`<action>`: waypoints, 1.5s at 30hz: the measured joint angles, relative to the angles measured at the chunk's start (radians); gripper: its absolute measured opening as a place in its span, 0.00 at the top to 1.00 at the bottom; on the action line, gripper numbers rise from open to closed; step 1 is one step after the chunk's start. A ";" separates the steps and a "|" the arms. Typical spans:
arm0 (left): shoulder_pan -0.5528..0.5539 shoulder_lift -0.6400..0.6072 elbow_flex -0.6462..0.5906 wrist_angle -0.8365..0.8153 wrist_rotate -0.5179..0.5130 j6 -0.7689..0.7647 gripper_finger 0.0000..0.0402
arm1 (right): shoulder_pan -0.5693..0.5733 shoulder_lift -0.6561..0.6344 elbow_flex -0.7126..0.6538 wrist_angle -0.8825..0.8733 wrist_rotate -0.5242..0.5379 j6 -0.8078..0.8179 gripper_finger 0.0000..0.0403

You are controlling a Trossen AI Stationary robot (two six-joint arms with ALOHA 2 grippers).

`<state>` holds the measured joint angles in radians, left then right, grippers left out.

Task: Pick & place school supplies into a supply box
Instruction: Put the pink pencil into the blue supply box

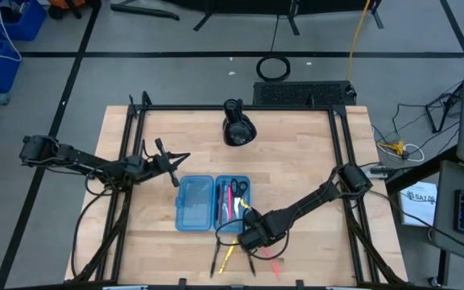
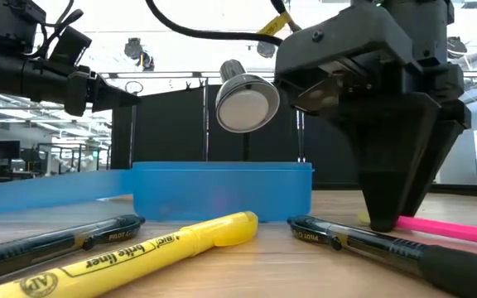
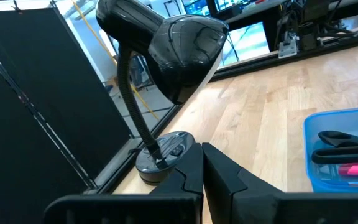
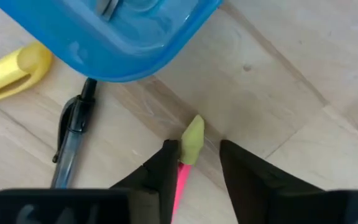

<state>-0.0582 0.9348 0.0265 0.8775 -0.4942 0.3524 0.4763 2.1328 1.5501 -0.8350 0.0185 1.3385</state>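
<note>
Two hands are showing in the high view. The left hand (image 1: 170, 159) is hanging pressed together and empty above the surface (image 1: 296, 173) beside the supply box (image 1: 213, 201), while the right hand (image 1: 252, 239) is reaching down just beyond the box's near edge, among the pens still lying outside. Scissors (image 1: 239, 187) and a pink pen (image 1: 231, 200) are already lying in the box's right half.

In the low view, the right hand (image 2: 385, 222) is touching down by the pink highlighter (image 2: 450, 229), with a black pen (image 2: 363, 242) lying just in front and a yellow highlighter (image 2: 143, 252) beside it.

In the right wrist view, the fingers (image 4: 166, 163) are standing spread with the pink highlighter (image 4: 190, 149) running between them, but it is sitting against one finger rather than centred. Closing from here is likely risking a skewed pinch, the thin barrel rolling or pivoting out. The neighbouring black pen (image 4: 72, 138) is lying near enough to be nudged.

In the left wrist view, a black desk lamp (image 3: 160, 68) is standing ahead of the shut left hand (image 3: 202, 177).
</note>
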 joint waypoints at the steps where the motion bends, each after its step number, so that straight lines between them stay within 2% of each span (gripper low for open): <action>1: 0.000 0.000 0.000 0.000 0.000 0.000 0.98 | -0.001 0.004 0.000 -0.003 -0.003 -0.003 0.74; 10: 0.000 0.000 0.000 0.000 0.002 0.000 0.98 | -0.001 0.013 -0.002 -0.004 0.004 -0.043 0.97; 17: 0.000 0.000 0.000 -0.003 0.005 -0.015 0.98 | -0.004 -0.063 -0.010 -0.004 0.003 -0.036 0.95; 25: -0.001 0.000 0.000 -0.021 0.007 -0.028 0.98 | -0.012 -0.254 -0.007 -0.007 0.013 -0.021 0.97; 32: -0.001 0.000 0.000 -0.021 0.009 -0.048 0.98 | -0.024 -0.376 -0.006 0.033 0.170 -0.027 0.97; 36: -0.002 0.000 0.000 -0.027 0.012 -0.058 0.98 | -0.071 -0.424 -0.005 0.162 0.242 -0.067 0.97; 41: -0.002 0.000 0.000 -0.039 0.017 -0.039 0.98 | -0.166 -0.430 -0.005 0.342 0.272 -0.177 0.96; 45: -0.002 0.000 0.000 -0.039 -0.005 -0.045 0.98 | -0.271 -0.424 -0.003 0.397 0.272 -0.242 0.96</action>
<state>-0.0597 0.9348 0.0265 0.8384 -0.4994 0.3073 0.2051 1.7084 1.5467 -0.4377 0.2908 1.0969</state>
